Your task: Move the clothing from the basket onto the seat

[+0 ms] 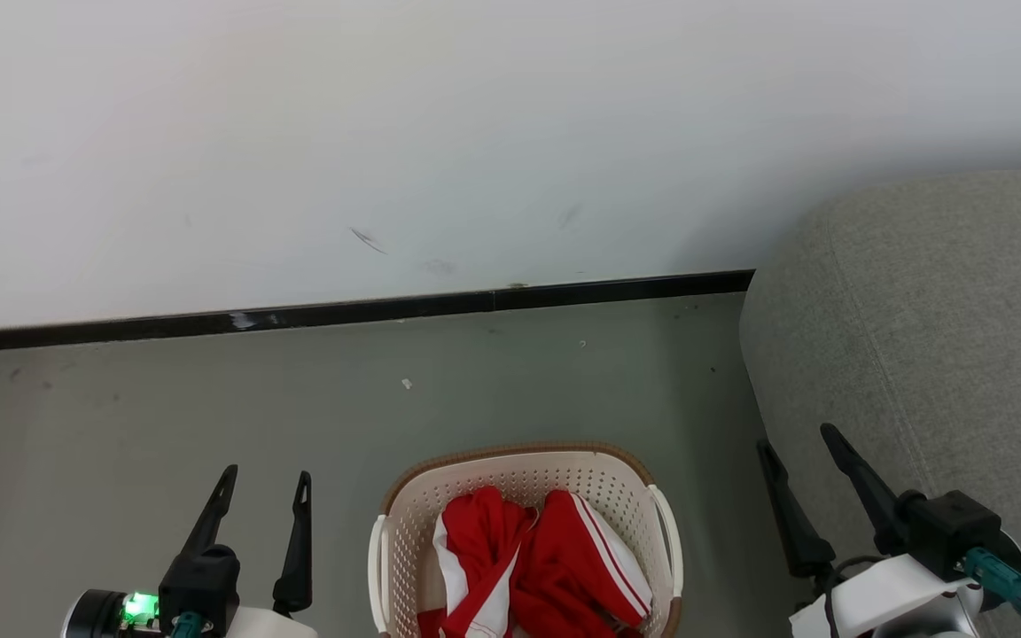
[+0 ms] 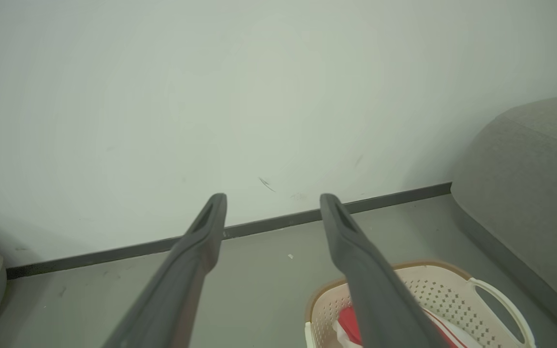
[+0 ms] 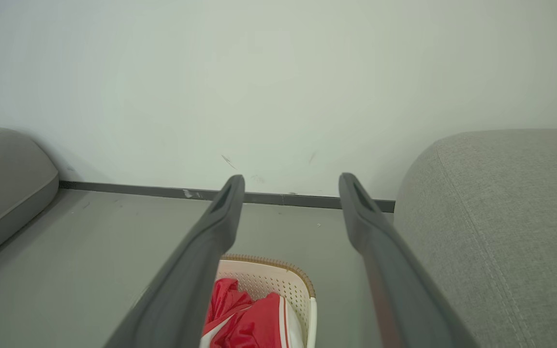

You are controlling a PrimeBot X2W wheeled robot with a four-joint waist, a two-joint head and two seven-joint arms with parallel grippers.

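Observation:
The clothing [image 1: 533,567], bright red with white panels and thin white stripes, lies bunched inside the basket [image 1: 528,470], a cream perforated tub with a brown rim on the floor at bottom centre. The seat [image 1: 927,337], a big grey fabric sofa, rises just right of the basket. My left gripper [image 1: 264,477] stands open and empty to the basket's left. My right gripper [image 1: 798,436] is open and empty over the seat's left edge. The left wrist view shows the basket [image 2: 433,285], the clothing [image 2: 351,324] and the seat [image 2: 530,193]. The right wrist view shows the clothing [image 3: 244,319], the basket [image 3: 278,270] and the seat [image 3: 491,217].
A white wall [image 1: 475,133] with a dark baseboard [image 1: 342,312] runs across the back. Grey floor [image 1: 165,408] spreads left of the basket. Another grey cushioned piece [image 3: 3,174] sits far left in the right wrist view.

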